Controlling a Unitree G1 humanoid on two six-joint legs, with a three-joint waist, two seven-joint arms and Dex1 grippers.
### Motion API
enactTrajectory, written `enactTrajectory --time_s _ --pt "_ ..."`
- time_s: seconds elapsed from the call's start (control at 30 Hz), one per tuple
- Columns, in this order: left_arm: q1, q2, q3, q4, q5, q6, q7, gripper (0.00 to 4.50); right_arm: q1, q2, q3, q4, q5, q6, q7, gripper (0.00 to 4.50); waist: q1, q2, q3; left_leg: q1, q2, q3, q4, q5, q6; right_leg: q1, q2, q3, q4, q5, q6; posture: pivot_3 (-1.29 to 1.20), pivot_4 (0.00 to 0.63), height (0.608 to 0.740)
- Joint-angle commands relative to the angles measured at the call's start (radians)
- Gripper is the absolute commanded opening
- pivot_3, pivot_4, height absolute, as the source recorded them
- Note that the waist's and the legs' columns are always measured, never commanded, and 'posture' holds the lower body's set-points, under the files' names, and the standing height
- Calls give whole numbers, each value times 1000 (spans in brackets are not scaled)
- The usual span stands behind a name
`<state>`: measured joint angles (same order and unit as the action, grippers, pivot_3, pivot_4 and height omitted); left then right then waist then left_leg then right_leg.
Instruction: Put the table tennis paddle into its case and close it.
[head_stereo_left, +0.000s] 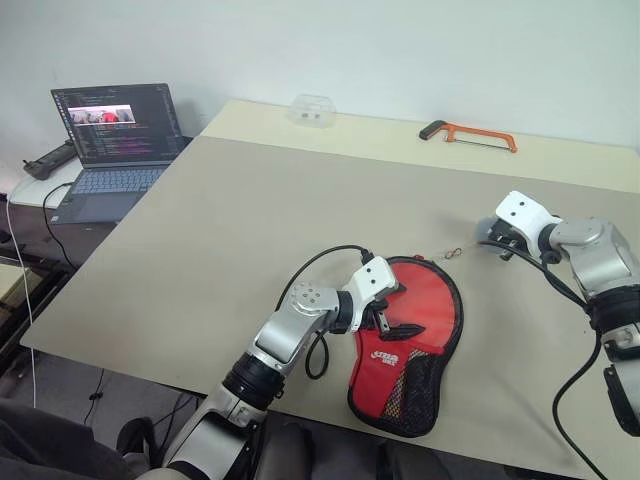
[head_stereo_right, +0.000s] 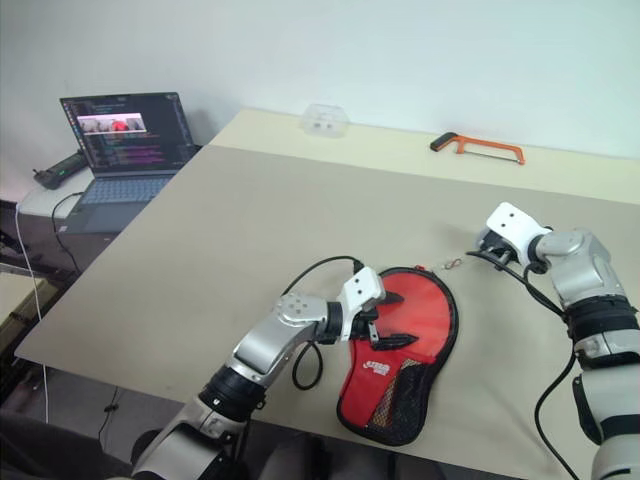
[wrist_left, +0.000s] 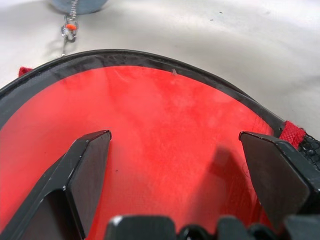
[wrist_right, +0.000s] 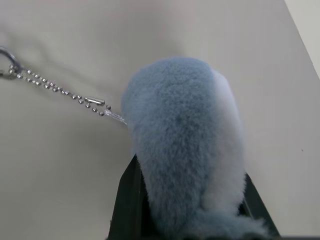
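The case (head_stereo_left: 432, 312) lies flat near the table's front edge, red side up, with its mesh pocket (head_stereo_left: 415, 385) toward me. My left gripper (wrist_left: 175, 142) hovers just over the red face, fingers (wrist_left: 92, 165) spread wide with nothing between them. My right gripper (head_stereo_left: 499, 243) is off to the right of the case, shut on a fluffy blue-grey charm (wrist_right: 185, 140). A thin bead chain (wrist_right: 60, 90) runs from the charm to a small ring (head_stereo_left: 453, 254) by the case's top edge. The table tennis paddle is hidden.
An orange hacksaw (head_stereo_left: 470, 133) and a clear plastic box (head_stereo_left: 312, 110) lie at the far end of the table (head_stereo_left: 250, 210). An open laptop (head_stereo_left: 112, 140) and a power strip (head_stereo_left: 50, 160) stand on a side surface to the left.
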<state>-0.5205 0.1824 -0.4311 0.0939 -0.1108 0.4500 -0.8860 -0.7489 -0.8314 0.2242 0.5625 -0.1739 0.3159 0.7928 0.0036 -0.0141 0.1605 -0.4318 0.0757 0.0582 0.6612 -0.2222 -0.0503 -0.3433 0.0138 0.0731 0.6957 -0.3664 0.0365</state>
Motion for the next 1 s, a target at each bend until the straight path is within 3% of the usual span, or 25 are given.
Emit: enactTrajectory --time_s 0.03,0.53,0.83,1.0 --pt "1 2 -19 15 8 7 -8 4500 49 -78 -44 -54 -14 22 22 515 1 0 0 0 0 0 0 0 0 0 0 0 0 0 0 0 150 740" --pt "-20 3 -38 56 18 -5 -19 4500 362 -294 -128 -330 21 31 163 515 24 2 -1 0 -5 -3 0 -1 1 7 -3 -2 -7 0 0 0 150 740" --pt "-49 -9 -49 91 17 -17 -30 4500 741 -495 -314 -680 211 39 445 512 21 3 -2 0 -11 -9 0 -4 7 11 -7 -4 -13 -1 2 0 150 740" --pt "-70 -28 -49 121 21 -22 -31 4500 924 -530 -420 -799 259 43 532 491 21 2 -2 0 -12 -10 0 -4 7 12 -7 -4 -13 -1 2 0 150 740"
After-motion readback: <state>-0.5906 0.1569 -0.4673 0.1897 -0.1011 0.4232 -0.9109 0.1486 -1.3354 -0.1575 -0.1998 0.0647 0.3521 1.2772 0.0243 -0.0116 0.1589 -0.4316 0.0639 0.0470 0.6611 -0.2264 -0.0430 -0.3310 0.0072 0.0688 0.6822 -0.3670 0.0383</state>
